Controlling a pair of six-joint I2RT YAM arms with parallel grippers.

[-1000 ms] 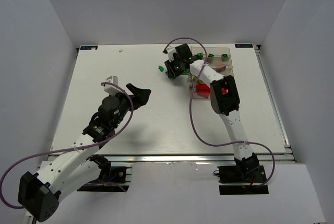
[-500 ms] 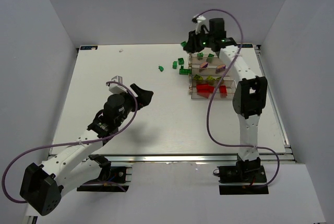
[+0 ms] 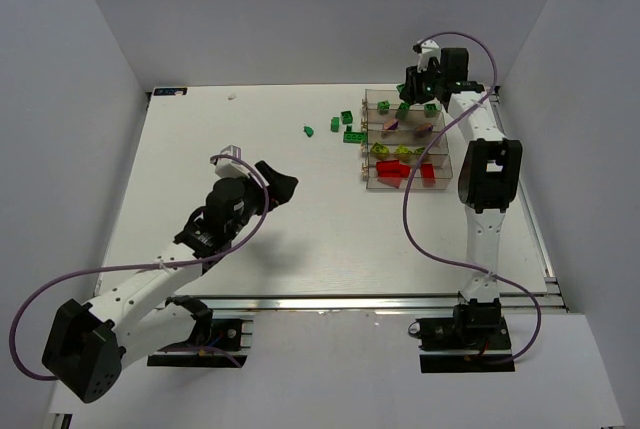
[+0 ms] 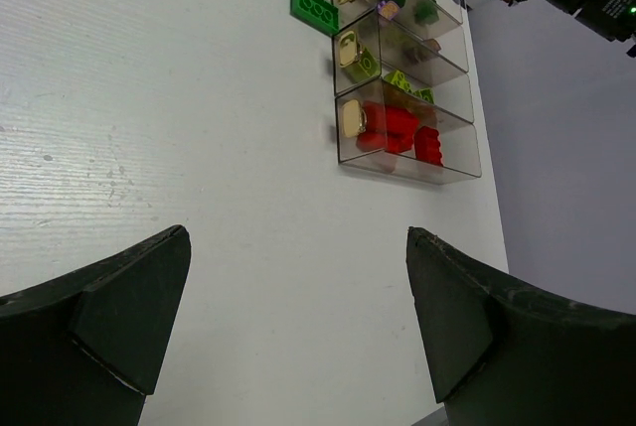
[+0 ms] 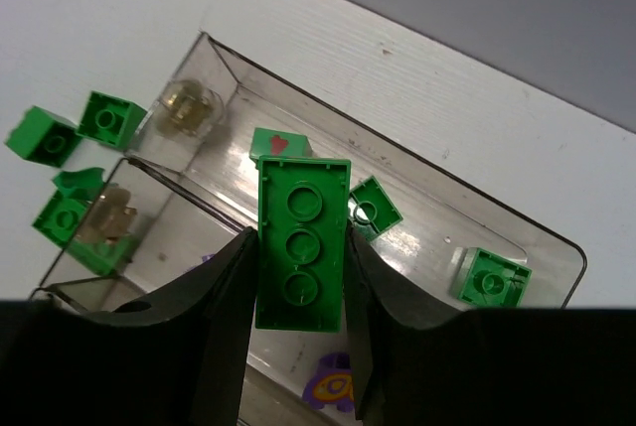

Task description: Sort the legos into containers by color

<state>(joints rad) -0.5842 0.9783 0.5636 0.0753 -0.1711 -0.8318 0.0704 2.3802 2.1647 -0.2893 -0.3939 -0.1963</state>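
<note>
Left gripper (image 4: 296, 247) wide open over table (image 4: 149, 98), containers (image 4: 407, 163) ahead, nearest holding red legos (image 4: 388, 126), green legos (image 4: 313, 7) loose beside them

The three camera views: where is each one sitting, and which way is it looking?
Top external: above and behind the arms, looking down on the table; both arms show, left end effector and right end effector.
Left wrist: on the left arm, looking across the table toward the containers; its open fingers frame the bottom.
Right wrist: on the right arm, looking down into the far bin; its fingers clamp a green brick.
Shared: the containers appear in all three.
</note>
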